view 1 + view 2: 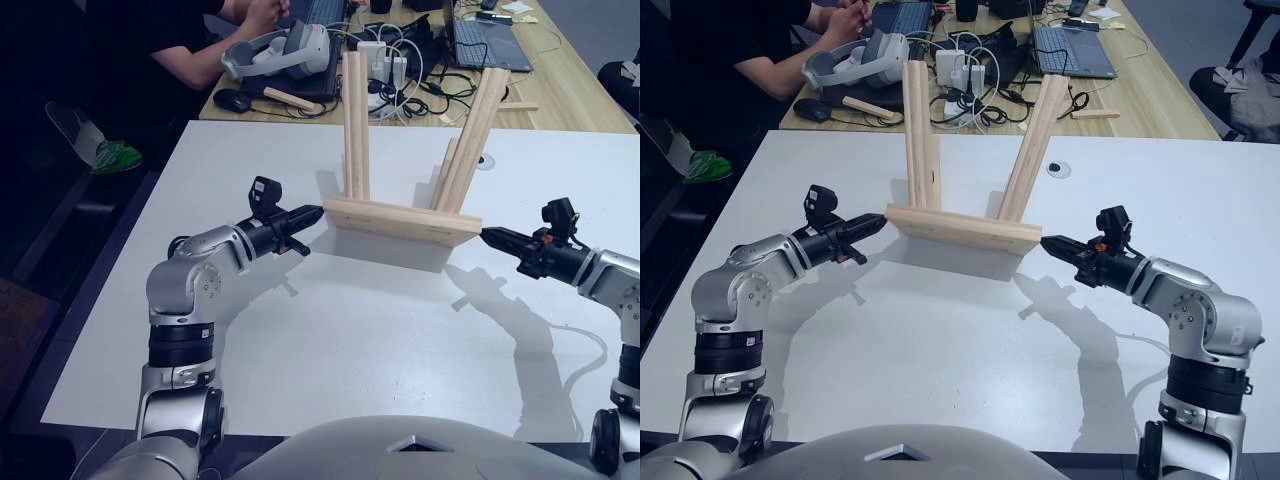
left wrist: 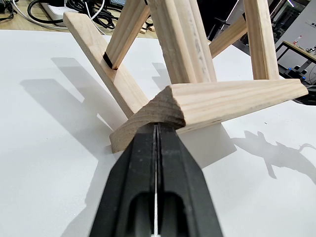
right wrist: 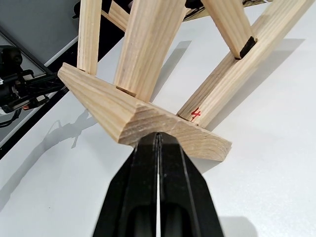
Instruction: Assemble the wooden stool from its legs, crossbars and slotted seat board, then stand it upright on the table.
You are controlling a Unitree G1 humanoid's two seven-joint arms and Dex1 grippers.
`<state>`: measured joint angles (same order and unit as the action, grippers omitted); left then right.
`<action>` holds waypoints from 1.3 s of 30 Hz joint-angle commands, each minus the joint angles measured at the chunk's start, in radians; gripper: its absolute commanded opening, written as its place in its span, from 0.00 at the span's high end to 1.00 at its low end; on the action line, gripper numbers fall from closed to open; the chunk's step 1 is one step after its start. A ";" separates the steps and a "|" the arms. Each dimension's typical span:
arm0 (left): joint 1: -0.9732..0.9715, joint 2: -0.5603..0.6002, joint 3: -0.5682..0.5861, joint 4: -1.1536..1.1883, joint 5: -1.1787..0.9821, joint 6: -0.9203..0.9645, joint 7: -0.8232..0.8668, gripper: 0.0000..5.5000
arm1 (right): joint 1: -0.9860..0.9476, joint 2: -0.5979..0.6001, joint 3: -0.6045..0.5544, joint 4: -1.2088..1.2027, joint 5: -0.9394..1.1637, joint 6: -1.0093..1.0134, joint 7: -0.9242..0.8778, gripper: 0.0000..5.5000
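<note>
left claw [image 1: 315, 213]: fingers shut tight, hairline gap only; tips butt against left end of seat board, nothing held betw. them; same contact in wrist view [image 2: 157, 129]
stool [image 1: 405, 190]: upside down, mid-bench betw. both claws, toward far edge
seat board [image 1: 400, 222]: lowest part of stool, long side facing robot, looks tilted w/ shadow under near edge; can't tell if it sits flat
left legs [image 1: 356, 120]: pair close together, rising near-vertical from seat board
right legs [image 1: 475, 135]: rising from right half of seat board, leaning out to right
crossbar [image 2: 126, 32]: slanted, end seated in dark slot
right claw [image 1: 487, 236]: fingers shut tight, tips touch right end of seat board, nothing gripped; same in wrist view [image 3: 157, 136]
bench [image 1: 350, 340]: white top, carries stool
behind bench, l-to-r on wooden desk: headset [image 1: 280, 52]; loose wood piece [image 1: 293, 100]; cables [image 1: 400, 70]; laptop [image 1: 490, 45]
</note>
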<state>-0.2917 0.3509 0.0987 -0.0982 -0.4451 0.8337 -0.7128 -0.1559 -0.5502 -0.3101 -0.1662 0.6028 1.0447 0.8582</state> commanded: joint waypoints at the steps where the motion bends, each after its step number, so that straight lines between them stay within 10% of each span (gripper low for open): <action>1: -0.068 -0.132 -0.130 -0.088 -0.177 0.022 -0.146 1.00 | -0.067 0.111 0.089 -0.083 0.164 0.027 0.061 1.00; 23: -0.006 -0.060 -0.121 0.092 0.030 -0.130 0.003 1.00 | 0.034 0.005 0.059 0.049 0.034 -0.097 0.064 1.00; 39: -0.031 -0.021 -0.182 0.212 0.179 -0.186 0.124 1.00 | -0.060 -0.039 0.261 0.293 -0.300 -0.294 -0.179 1.00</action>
<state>-0.2974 0.3232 -0.0587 0.1021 -0.2922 0.6536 -0.5911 -0.1840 -0.5878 -0.0814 0.0984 0.3450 0.7732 0.7033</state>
